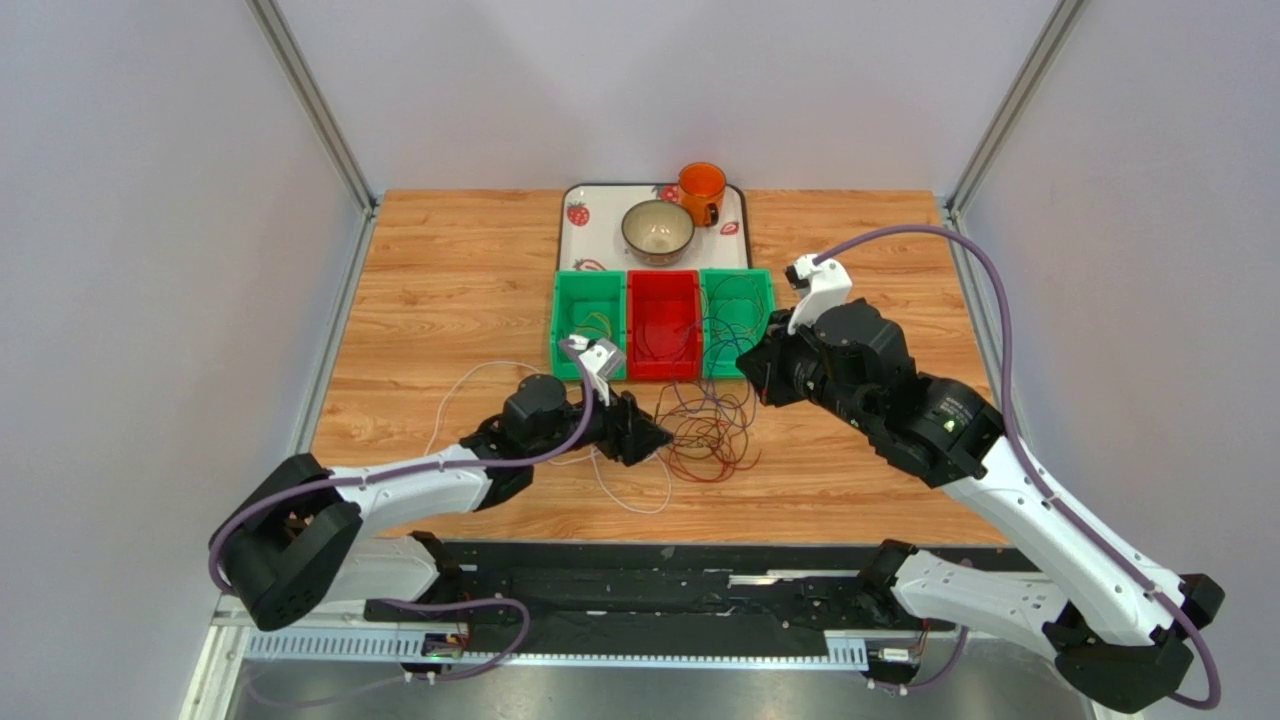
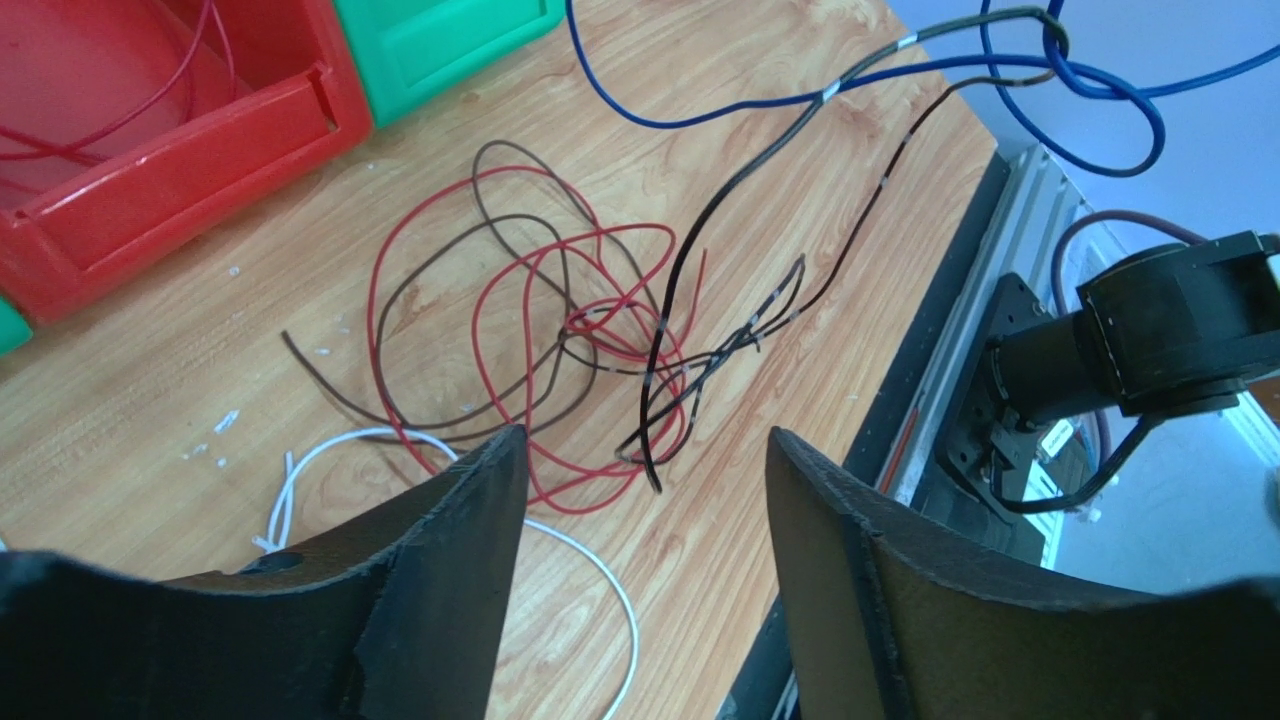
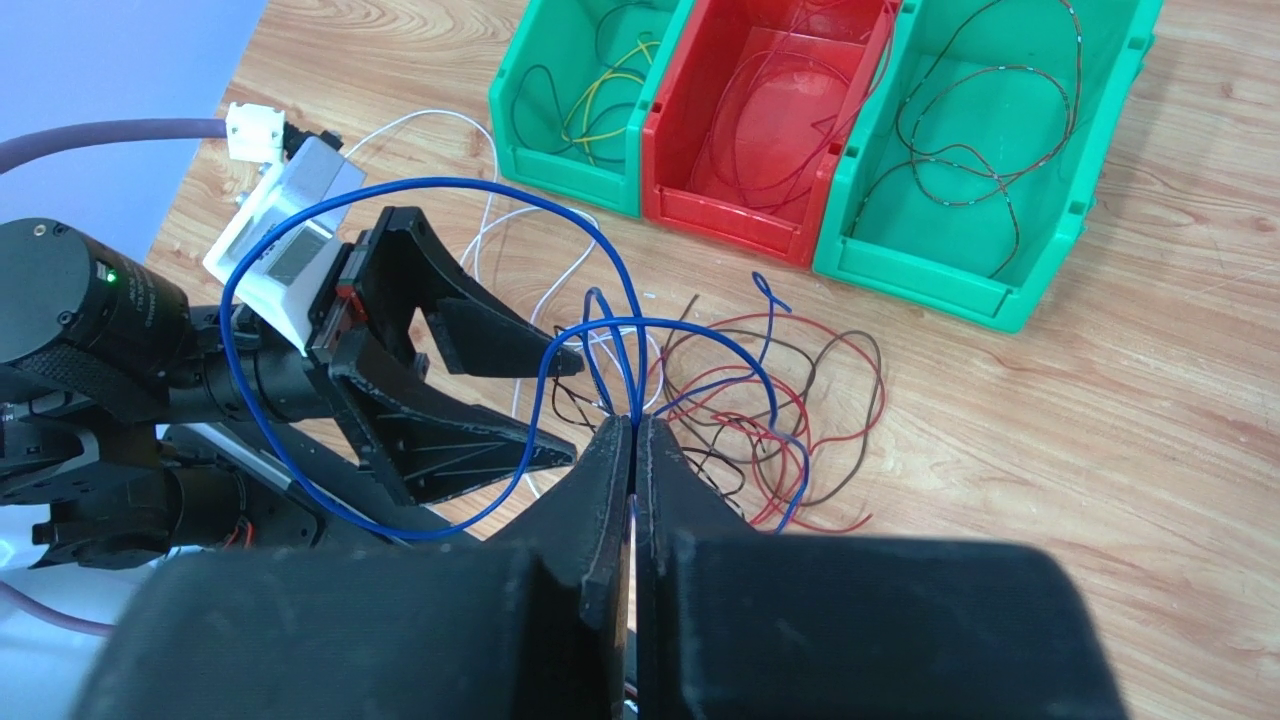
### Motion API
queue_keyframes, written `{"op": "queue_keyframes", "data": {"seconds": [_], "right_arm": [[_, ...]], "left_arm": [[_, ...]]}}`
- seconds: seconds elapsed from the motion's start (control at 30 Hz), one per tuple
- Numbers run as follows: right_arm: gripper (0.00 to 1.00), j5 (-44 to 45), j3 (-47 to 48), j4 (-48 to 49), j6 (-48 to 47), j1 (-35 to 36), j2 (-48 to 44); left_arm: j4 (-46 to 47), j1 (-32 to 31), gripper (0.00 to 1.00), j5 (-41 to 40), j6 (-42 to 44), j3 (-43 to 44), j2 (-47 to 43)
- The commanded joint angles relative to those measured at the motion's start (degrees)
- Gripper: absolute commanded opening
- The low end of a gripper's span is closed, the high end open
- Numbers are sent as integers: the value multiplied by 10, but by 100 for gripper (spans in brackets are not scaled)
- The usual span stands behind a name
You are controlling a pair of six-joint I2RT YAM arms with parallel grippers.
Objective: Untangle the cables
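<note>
The right gripper [image 3: 633, 435] is pinched fully shut on a blue cable [image 3: 421, 182], its two fingers meeting with no gap. The cable springs up from the pinch into broad loops, one arching over the left arm and another curving back toward the heap. The left gripper [image 2: 646, 438] is spread wide and holds nothing. It hovers low just beside the heap on its left side, and whether a fingertip grazes a strand I cannot tell. Beyond it lie the rest of the cables [image 2: 579, 338] — red, dark brown and black strands looped over one another on the bench [image 1: 451, 270], about midway across and nearer the near edge than the far one. A white cable [image 2: 361, 440] trails off toward the left edge. These strands look thin, very light and limp, though they keep some curl. One should lift with almost no force, but it will drag its neighbours wherever loops cross, and the smooth sheath may slide through a loose pinch. The best hold, I judge, is a free end or an outer loop clear of the knotted centre — with the open gripper free to pin the heap. Toward the far edge stand a green bin [image 3: 564, 162], a red bin [image 3: 721, 225] and a second green bin [image 3: 917, 285], each with a few strands in it.
</note>
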Motion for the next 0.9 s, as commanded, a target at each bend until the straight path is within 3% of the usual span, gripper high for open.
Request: {"op": "queue_keyframes", "data": {"seconds": [0.0,0.03,0.13,0.17,0.23,0.37,0.63,0.87], "right_arm": [[0,-5,-1,31,-7,0,-1],[0,-5,-2,32,-7,0,-1],[0,-3,-2,33,-7,0,-1],[0,-3,-2,33,-6,0,0],[0,-4,-3,35,-7,0,1],[0,9,-4,35,-13,0,2],[0,89,-28,15,18,-31,-4],[0,89,-60,15,36,-74,-20]], "left_arm": [[42,-1,65,11,21,38,16],[43,-1,63,10,20,43,19],[47,-1,45,18,19,52,30],[47,-1,21,18,18,56,30],[43,-1,0,10,13,59,25],[-16,-1,0,-14,10,71,-19],[-371,0,0,-219,66,167,-232],[-558,7,0,-401,61,274,-292]]}}
